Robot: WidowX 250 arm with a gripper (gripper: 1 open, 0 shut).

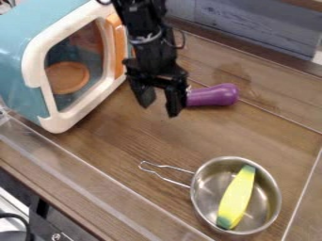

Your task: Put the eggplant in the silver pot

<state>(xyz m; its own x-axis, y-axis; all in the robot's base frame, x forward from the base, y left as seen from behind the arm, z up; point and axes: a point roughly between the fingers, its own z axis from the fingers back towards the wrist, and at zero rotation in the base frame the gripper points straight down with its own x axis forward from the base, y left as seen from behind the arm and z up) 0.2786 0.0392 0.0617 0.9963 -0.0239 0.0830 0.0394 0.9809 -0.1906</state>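
A dark brown wooden tabletop (101, 155) fills the view. At its left stands a large blue-and-white toy microwave (56, 61) with a rounded cream door frame. Above the table's middle hangs the black robot arm, its gripper (157, 102) pointing down with the two fingers spread apart, released and holding nothing. Near the lower right sits the small round silver metal pot (235, 196), its thin wire loop handle reaching left; a yellow corn-like toy (236, 195) lies inside it. The small glossy purple eggplant (214, 94) lies on its side on the wood just right of the gripper, well apart from the pot and outside it.
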